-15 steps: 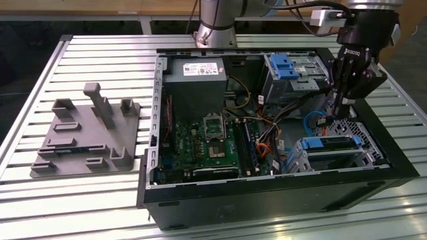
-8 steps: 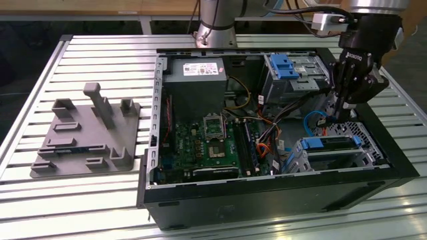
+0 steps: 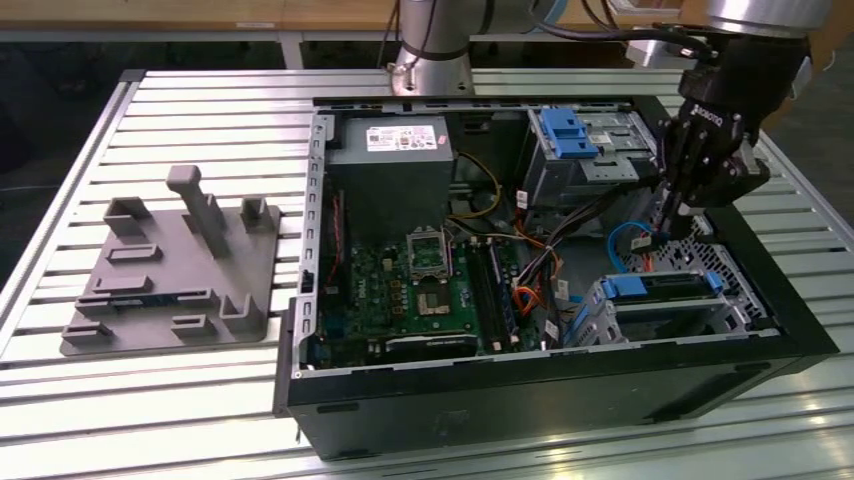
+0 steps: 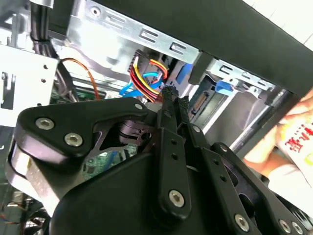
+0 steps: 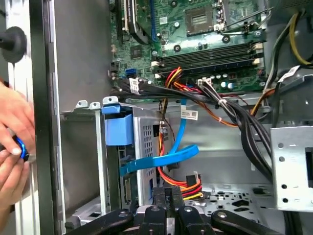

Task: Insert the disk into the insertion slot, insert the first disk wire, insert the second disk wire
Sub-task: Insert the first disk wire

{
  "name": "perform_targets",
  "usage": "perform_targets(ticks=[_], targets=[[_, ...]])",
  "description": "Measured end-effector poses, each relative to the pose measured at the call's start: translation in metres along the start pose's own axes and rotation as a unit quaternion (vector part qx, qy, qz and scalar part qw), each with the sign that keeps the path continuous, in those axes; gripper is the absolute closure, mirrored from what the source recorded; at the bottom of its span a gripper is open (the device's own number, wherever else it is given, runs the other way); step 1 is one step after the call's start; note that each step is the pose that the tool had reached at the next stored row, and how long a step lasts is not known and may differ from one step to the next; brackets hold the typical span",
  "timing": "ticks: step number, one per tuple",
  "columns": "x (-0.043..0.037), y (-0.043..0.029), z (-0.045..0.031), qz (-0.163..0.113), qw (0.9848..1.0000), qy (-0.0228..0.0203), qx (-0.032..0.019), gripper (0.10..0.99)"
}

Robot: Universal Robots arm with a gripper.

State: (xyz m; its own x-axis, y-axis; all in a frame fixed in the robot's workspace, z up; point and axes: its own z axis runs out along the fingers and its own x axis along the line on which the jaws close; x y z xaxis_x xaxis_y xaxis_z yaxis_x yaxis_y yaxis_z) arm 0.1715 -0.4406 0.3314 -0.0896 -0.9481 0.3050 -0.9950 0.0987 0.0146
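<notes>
Your gripper (image 3: 671, 222) has its fingers drawn tight together w/ nothing clearly between them, tips right at the red-yellow wire bundle (image 5: 178, 182). That's prob. to work its plug toward the disk (image 3: 663, 284), which sits just beyond the tips, seated in the insertion slot (image 3: 681, 312). Count: 1 disk, 1 slot, 2 wires by the tips (the bundle + 1 blue flat cable (image 5: 164, 157), can't tell if plugged), and 2 hands (image 5: 14, 120) off to the side, outside the case wall.

Robot lab or workshop, open computer case (image 3: 534, 405) on a ribbed metal table (image 3: 160, 400), robot arm (image 3: 434, 45) behind
</notes>
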Motion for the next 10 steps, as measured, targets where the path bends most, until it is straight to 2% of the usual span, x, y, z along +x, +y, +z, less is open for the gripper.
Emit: perform_targets(ticks=[7,10], targets=[[0.0114,-0.0008,-0.0015,-0.001,0.9998,-0.0199,-0.0017,0.925],[0.017,-0.0013,-0.0022,-0.001,0.9997,-0.0256,-0.0022,0.925]])
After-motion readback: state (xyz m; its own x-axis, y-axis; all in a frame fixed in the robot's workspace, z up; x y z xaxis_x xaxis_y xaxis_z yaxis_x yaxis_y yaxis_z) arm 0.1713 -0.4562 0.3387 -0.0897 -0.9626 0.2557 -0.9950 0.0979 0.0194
